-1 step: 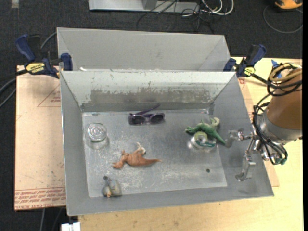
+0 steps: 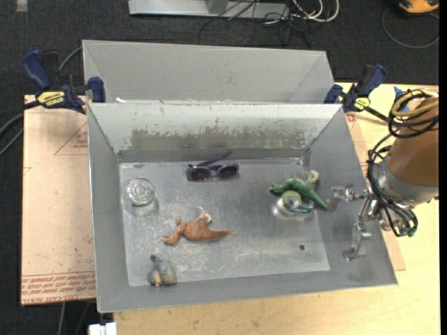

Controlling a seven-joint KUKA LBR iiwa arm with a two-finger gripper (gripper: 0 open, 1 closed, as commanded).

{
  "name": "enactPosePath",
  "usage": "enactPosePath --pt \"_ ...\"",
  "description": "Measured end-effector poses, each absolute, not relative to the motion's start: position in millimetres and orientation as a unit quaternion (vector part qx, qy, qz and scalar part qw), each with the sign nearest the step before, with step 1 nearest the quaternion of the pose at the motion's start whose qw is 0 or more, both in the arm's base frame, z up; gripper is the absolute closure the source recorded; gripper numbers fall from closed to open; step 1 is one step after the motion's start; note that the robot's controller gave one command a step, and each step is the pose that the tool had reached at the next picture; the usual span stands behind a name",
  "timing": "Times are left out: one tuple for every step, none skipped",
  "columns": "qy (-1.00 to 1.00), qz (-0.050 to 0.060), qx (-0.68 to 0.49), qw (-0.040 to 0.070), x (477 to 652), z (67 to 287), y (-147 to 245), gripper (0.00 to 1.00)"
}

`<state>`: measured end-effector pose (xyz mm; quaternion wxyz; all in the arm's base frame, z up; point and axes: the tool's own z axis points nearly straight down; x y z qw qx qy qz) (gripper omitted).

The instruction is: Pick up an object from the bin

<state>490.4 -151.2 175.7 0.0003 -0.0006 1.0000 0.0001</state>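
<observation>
My gripper (image 2: pixel 348 222) hangs over the right sloping wall of the bin, open, with nothing between its silver fingers (image 2: pixel 356 246). Just to its left a green toy lizard (image 2: pixel 302 186) lies draped on a small round clear-and-white thing (image 2: pixel 288 208). The gripper stands apart from both, a short way to their right.
An orange-brown toy dinosaur (image 2: pixel 196 232) lies mid-floor. Dark purple sunglasses (image 2: pixel 213 171) rest by the back wall, a clear round glass piece (image 2: pixel 140 192) sits at the left, and a small grey figure (image 2: pixel 162 274) lies at the front left. The arm enters from the right.
</observation>
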Motion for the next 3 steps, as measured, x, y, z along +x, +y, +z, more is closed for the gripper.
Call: enactPosePath --pt "1.0 0.002 0.004 0.002 589.2 73.1 -129.8 0.0" --pt "0.998 0.0 -0.068 0.003 581.6 116.8 -134.0 0.0" --pt "1.0 0.002 -0.01 0.005 643.9 99.9 -144.1 0.0"
